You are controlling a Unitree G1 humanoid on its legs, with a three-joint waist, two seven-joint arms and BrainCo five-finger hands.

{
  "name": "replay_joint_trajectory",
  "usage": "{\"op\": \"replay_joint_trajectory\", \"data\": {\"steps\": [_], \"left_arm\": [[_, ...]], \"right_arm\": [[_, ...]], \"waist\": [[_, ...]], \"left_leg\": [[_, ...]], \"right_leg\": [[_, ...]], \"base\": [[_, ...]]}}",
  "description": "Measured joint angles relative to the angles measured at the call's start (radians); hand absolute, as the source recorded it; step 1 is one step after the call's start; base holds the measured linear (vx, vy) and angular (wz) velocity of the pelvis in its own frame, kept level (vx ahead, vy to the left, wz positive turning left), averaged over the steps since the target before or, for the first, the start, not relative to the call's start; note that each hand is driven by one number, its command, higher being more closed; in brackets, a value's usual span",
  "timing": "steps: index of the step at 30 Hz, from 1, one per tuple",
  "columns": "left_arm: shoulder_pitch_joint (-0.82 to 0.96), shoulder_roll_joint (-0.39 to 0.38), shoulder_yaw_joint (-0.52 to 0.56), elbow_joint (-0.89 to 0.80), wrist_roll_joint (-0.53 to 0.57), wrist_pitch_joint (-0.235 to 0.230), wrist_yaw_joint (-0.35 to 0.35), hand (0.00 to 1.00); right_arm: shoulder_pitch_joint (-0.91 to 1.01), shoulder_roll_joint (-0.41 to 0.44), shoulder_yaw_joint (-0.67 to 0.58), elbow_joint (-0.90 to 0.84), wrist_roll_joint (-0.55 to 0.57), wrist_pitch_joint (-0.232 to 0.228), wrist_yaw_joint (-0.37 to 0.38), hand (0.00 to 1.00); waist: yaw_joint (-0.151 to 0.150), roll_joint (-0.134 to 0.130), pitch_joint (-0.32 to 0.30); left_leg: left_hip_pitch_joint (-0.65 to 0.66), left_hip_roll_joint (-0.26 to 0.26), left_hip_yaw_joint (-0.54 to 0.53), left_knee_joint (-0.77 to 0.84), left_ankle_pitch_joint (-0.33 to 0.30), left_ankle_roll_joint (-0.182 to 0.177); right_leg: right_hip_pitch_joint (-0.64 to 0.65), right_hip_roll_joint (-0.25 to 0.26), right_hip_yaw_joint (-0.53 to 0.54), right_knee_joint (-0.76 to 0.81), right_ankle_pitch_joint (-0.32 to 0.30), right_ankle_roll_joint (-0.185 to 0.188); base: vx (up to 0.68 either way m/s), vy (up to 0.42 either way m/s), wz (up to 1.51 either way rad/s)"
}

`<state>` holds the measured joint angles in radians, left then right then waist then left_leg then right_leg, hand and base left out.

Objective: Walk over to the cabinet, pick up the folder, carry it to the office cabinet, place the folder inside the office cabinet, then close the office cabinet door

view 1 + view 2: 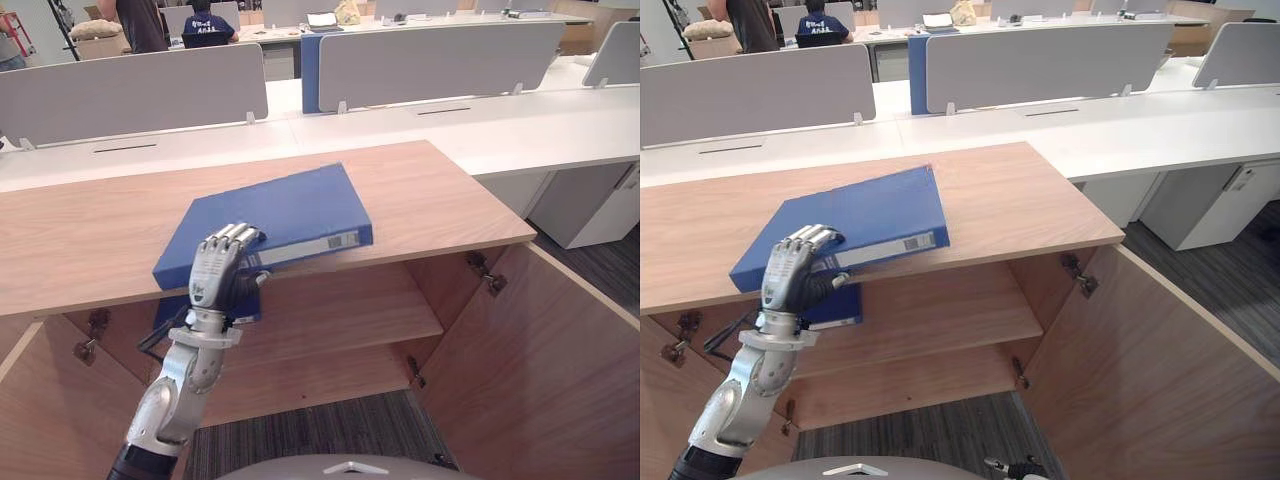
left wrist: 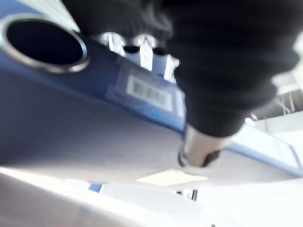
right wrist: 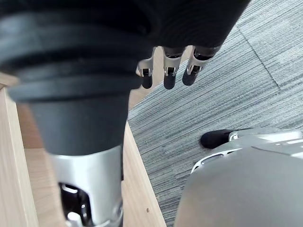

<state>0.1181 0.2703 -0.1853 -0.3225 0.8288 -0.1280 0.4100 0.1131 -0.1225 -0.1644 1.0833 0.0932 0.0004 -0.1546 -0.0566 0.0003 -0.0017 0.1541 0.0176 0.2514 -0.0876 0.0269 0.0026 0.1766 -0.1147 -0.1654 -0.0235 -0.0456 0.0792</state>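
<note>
Here, left hand [image 1: 215, 272] clasping folder [image 1: 290, 215] just above wooden cabinet top [image 1: 80, 230] — desks [image 1: 560, 125] behind, right hand [image 3: 170, 66] slack-fingered.

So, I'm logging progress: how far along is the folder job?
Done: the robot stands at the wooden cabinet, its doors open. In hand: left hand curled on the blue folder at the top's front edge. Left: carrying, placing it inside, closing the doors. Right hand hangs open.

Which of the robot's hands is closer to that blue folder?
Left. The left hand grips the front edge of the blue folder just above the cabinet top; the right hand hangs open well away, over the grey carpet.
</note>
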Motion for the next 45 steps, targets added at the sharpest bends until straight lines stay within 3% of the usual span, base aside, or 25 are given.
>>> {"op": "replay_joint_trajectory", "data": {"steps": [3, 14, 26, 30, 36, 40, 45], "left_arm": [[0.033, -0.05, 0.042, -0.085, -0.087, 0.0, 0.015, 1.0], [0.074, -0.121, 0.108, -0.287, -0.288, -0.021, 0.068, 1.0], [0.074, -0.193, 0.05, -0.376, -0.578, -0.091, 0.106, 1.0], [0.088, -0.214, -0.022, -0.375, -0.729, -0.105, 0.06, 1.0], [0.123, -0.214, -0.098, -0.357, -0.858, -0.123, -0.03, 1.0], [0.149, -0.213, -0.102, -0.31, -0.88, -0.129, -0.069, 1.0], [0.191, -0.213, -0.1, -0.284, -0.879, -0.129, -0.086, 1.0]], "right_arm": [[-0.001, -0.002, 0.005, 0.022, 0.013, -0.007, -0.001, 0.0], [0.003, -0.004, 0.044, 0.032, 0.019, -0.02, -0.007, 0.0], [0.004, -0.001, 0.087, 0.015, 0.039, -0.028, -0.034, 0.0], [0.005, 0.008, 0.114, -0.027, 0.061, -0.041, -0.044, 0.0], [0.021, 0.044, 0.117, -0.177, 0.092, -0.06, -0.047, 0.0], [0.028, 0.067, 0.109, -0.336, 0.106, -0.075, -0.056, 0.0], [0.066, 0.098, 0.104, -0.584, 0.117, -0.126, -0.073, 0.0]], "waist": [[0.004, -0.002, -0.001], [0.025, -0.005, 0.0], [0.033, -0.029, -0.009], [0.032, -0.036, -0.008], [0.033, -0.038, -0.006], [0.029, -0.035, -0.003], [0.03, -0.039, 0.0]], "left_leg": [[0.0, 0.001, 0.001, 0.0, 0.0, 0.0], [0.001, 0.002, -0.003, 0.0, 0.008, 0.005], [-0.011, 0.002, -0.008, 0.0, 0.021, 0.011], [-0.012, 0.002, -0.003, 0.0, 0.022, 0.012], [-0.009, -0.002, 0.013, 0.0, 0.023, 0.014], [-0.003, -0.004, 0.022, 0.0, 0.022, 0.013], [-0.007, -0.005, 0.022, 0.0, 0.02, 0.009]], "right_leg": [[-0.002, 0.0, 0.004, 0.006, 0.001, 0.002], [-0.014, -0.002, 0.011, 0.038, -0.005, 0.001], [-0.03, -0.003, 0.019, 0.044, 0.001, 0.018], [-0.033, -0.003, 0.025, 0.042, 0.005, 0.016], [-0.039, -0.003, 0.042, 0.041, 0.011, 0.019], [-0.04, -0.006, 0.05, 0.044, 0.012, 0.025], [-0.043, -0.008, 0.05, 0.044, 0.007, 0.026]], "base": [[0.0, 0.0, 0.0], [-0.01, -0.001, 0.0], [-0.02, 0.002, 0.02], [-0.01, 0.01, -0.03], [-0.01, 0.024, -0.08], [-0.01, 0.023, -0.06], [0.0, 0.0, 0.0]]}}
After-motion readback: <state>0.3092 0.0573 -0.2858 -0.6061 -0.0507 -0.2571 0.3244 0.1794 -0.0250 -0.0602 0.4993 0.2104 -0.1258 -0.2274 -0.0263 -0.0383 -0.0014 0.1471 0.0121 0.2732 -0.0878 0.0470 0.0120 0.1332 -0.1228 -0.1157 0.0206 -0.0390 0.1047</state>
